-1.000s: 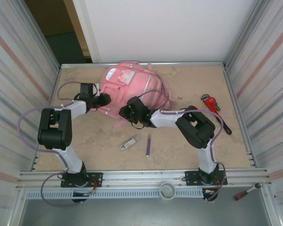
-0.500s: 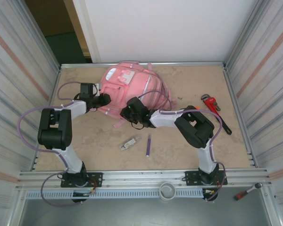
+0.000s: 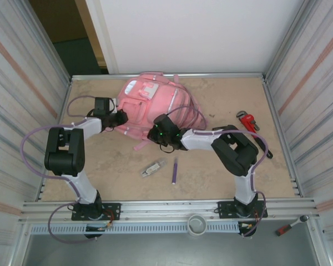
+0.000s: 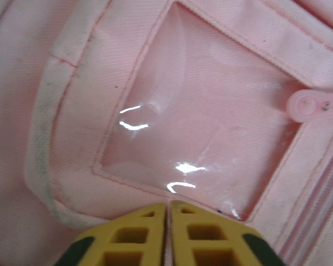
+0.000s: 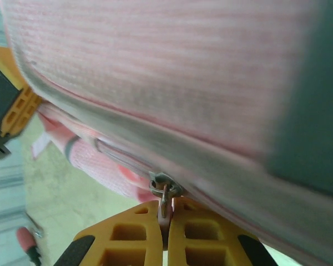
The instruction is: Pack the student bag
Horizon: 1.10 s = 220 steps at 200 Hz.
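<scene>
The student bag (image 3: 150,102), pink with pale front patches, lies at the back middle of the table. My left gripper (image 3: 124,117) is at its left edge. Up close the left gripper (image 4: 168,205) is almost shut and still closing, with its yellow fingers at the pink fabric just below a clear window pocket (image 4: 211,111). My right gripper (image 3: 155,132) is at the bag's near edge. In the right wrist view the right gripper (image 5: 165,206) is shut on the pink tab of a zip pull, with the metal slider (image 5: 164,185) right above its fingertips on the bag's (image 5: 155,66) grey zip line.
A purple pen (image 3: 175,170) and a small grey object (image 3: 154,168) lie on the table in front of the bag. A red pipe wrench (image 3: 247,121) lies at the right. A red-handled tool (image 3: 291,224) rests outside the front rail.
The left gripper has nearly closed at the bag's fabric and is still closing; the right has closed on the zip pull. The right gripper and forearm have shifted slightly to the right.
</scene>
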Available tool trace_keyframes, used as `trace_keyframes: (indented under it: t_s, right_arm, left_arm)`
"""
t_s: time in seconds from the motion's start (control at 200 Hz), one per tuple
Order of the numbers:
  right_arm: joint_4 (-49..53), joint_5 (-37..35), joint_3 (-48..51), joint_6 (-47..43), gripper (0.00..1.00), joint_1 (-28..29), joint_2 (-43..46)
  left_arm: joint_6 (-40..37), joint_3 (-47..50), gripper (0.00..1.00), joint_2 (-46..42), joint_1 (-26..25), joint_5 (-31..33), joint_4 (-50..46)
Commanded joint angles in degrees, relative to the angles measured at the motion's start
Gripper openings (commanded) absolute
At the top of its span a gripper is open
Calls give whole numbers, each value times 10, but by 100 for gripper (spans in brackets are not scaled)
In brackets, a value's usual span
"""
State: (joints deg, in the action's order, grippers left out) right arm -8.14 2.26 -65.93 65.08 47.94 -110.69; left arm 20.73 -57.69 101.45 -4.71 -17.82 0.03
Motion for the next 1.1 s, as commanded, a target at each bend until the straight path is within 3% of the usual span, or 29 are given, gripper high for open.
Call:
trace_keyframes:
  t_s: [0.0, 0.256, 0.406, 0.506, 0.616, 0.742, 0.827, 0.917, 1.012, 1.098]
  right_arm:
    - [92, -3, 35, -70, 0, -44, 62]
    - [214, 58, 51, -211, 0, -141, 111]
    - [254, 105, 9, -306, 0, -149, 115]
    - [250, 153, 2, -352, 0, -146, 122]
    - [254, 192, -4, -399, 0, -145, 129]
    - [277, 224, -21, -440, 0, -146, 142]
    - [308, 235, -41, -470, 0, -147, 147]
    - [332, 248, -57, -493, 0, -152, 150]
    - [338, 270, -63, -497, 0, -161, 152]
    - [337, 288, -67, -497, 0, -165, 155]
  left_arm:
    - [-8, -5, 8, 30, 13, 56, -58]
    - [-3, -3, 8, 34, 17, 64, -56]
    - [-7, -3, 10, 28, 17, 58, -52]
    - [-4, 14, 24, 0, 16, 30, -13]
    - [-5, 26, 50, -45, 12, -10, 29]
    - [-18, 56, 60, -104, -5, -43, 108]
    - [-86, 81, 62, -139, -37, -81, 162]
    - [-213, 114, 64, -168, -96, -98, 199]
    - [-379, 129, 65, -176, -161, -99, 191]
    - [-466, 130, 63, -171, -202, -113, 169]
